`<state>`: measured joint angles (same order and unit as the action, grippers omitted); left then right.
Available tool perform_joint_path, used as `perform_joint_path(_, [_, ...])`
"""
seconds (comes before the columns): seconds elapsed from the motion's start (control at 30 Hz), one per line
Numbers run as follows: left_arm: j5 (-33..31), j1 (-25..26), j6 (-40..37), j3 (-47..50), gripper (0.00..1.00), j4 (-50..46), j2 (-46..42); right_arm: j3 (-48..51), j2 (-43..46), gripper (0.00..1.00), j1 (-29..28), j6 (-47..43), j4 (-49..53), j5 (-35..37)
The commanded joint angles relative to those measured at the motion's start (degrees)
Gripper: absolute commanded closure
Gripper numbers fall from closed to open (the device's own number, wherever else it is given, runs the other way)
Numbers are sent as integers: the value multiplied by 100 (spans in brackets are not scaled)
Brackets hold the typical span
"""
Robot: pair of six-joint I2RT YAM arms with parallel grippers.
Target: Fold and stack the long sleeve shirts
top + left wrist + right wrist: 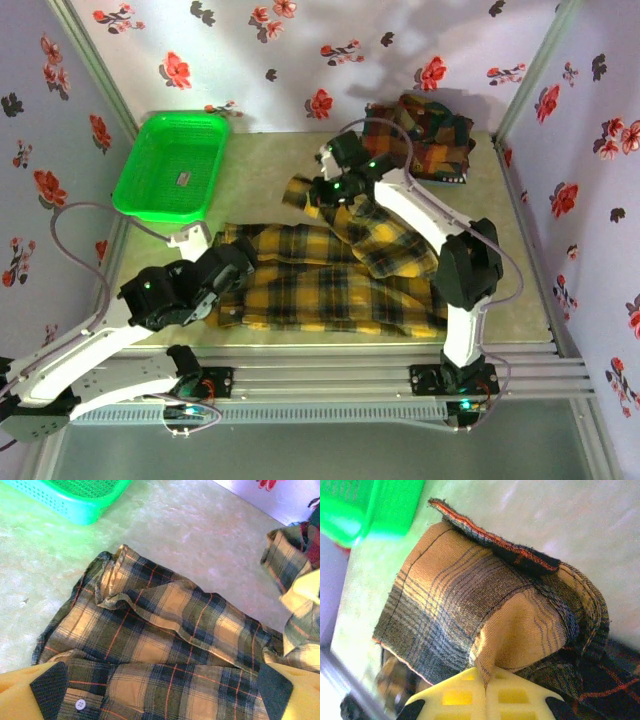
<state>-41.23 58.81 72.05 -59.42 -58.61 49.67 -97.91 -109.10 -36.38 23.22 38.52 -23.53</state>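
A mustard-yellow and black plaid shirt (330, 285) lies spread across the middle of the table. My right gripper (322, 192) is shut on one sleeve's cuff (298, 190) and holds it lifted above the shirt's far side. In the right wrist view the cuff fabric (470, 595) is pinched between the closed yellow jaws of the right gripper (487, 682). My left gripper (240, 265) hovers over the shirt's left end. Its fingers (47, 692) stand wide open, with the hem and a white button (80, 704) below them. Other shirts (420, 135), red and dark green, are piled at the back right.
A green plastic basket (172, 165) stands at the back left, its corner (75, 502) also in the left wrist view. Floral walls close the table on three sides. Bare tabletop (265, 170) lies between the basket and the piled shirts.
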Motion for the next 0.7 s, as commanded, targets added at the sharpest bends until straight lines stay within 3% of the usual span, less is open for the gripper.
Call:
perform_joint_path(0.0, [-389, -51, 249, -192, 0, -381, -18, 400, 229, 100, -441, 422, -90, -600])
perform_joint_path(0.17, [-548, -45, 571, -268, 0, -721, -17, 709, 210, 100, -1053, 601, -73, -668])
perform_joint_path(0.27, [-523, -47, 274, -313, 0, -530, 36, 710, 165, 100, -1152, 635, -126, -719])
perform_joint_path(0.47, [-429, -51, -437, -471, 0, -24, 302, 276, 29, 98, -1078, 354, 288, -709])
perform_joint_path(0.67, [-160, -45, -1133, -443, 0, 865, 444, -110, 238, 97, -542, 299, 548, -765])
